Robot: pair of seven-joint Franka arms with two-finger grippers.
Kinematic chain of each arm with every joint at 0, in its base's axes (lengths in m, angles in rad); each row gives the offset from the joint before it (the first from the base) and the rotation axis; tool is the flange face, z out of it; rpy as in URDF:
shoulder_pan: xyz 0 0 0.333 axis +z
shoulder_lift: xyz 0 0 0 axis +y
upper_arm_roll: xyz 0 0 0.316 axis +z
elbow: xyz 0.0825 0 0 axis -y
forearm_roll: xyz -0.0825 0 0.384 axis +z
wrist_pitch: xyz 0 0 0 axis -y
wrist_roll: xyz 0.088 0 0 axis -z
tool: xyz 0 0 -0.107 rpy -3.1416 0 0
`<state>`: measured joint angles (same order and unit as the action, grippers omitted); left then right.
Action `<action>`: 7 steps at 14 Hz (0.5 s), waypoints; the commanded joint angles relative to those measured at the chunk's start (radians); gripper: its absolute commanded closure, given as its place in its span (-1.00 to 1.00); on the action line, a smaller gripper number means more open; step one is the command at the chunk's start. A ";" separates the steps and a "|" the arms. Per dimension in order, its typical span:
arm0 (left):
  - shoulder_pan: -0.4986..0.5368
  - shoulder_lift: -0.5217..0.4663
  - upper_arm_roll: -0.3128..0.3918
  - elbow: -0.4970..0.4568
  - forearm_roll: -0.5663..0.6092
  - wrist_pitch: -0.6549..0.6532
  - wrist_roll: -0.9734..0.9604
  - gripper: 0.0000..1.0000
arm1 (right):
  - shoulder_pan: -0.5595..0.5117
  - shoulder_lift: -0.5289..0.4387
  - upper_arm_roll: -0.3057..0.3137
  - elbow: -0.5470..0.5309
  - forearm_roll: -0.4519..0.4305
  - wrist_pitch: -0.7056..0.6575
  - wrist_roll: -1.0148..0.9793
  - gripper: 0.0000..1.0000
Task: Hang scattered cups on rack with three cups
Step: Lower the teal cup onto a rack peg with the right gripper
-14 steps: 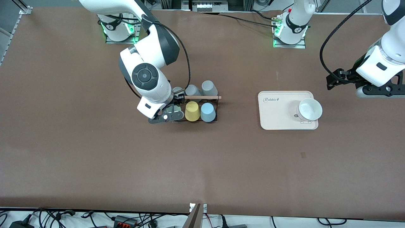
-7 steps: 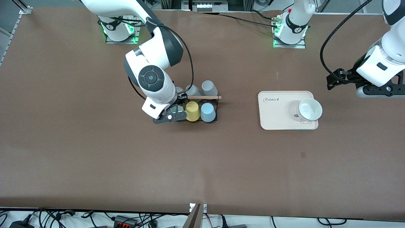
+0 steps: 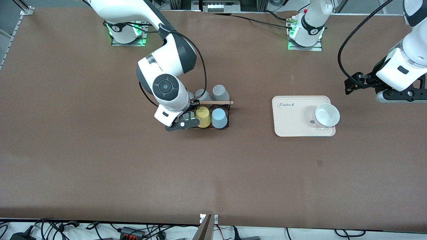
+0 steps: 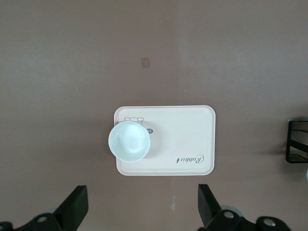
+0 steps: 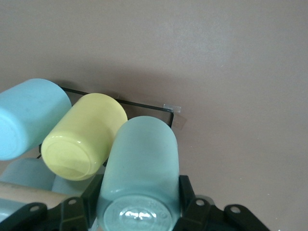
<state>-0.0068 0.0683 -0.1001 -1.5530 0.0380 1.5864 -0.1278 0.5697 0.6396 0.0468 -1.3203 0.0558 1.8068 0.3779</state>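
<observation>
Mint cup (base toward right gripper) lies beside yellow cup.

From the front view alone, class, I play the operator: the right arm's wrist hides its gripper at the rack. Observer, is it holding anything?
Observer: Yes. The right wrist view shows the right gripper shut on the mint green cup.
Operator: Where is that cup among the others?
Observer: Right beside the yellow cup, over the end of the rack toward the right arm's end of the table; I cannot tell whether the two cups touch.
Operator: And the left gripper?
Observer: The left wrist view shows the left gripper waiting with its fingers open, looking down on the beige tray.
</observation>
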 commanded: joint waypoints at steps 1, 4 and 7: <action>-0.001 -0.013 0.007 0.007 -0.015 -0.016 0.025 -1.00 | 0.012 0.031 -0.008 0.032 -0.013 -0.003 0.016 0.48; -0.001 -0.012 0.007 0.007 -0.015 -0.014 0.023 -1.00 | 0.010 0.048 -0.010 0.033 -0.013 0.003 0.016 0.48; -0.002 -0.012 0.007 0.007 -0.015 -0.011 0.023 -1.00 | 0.010 0.063 -0.010 0.033 -0.013 0.017 0.015 0.48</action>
<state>-0.0068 0.0683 -0.1001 -1.5530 0.0380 1.5864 -0.1278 0.5697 0.6769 0.0425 -1.3200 0.0557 1.8236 0.3780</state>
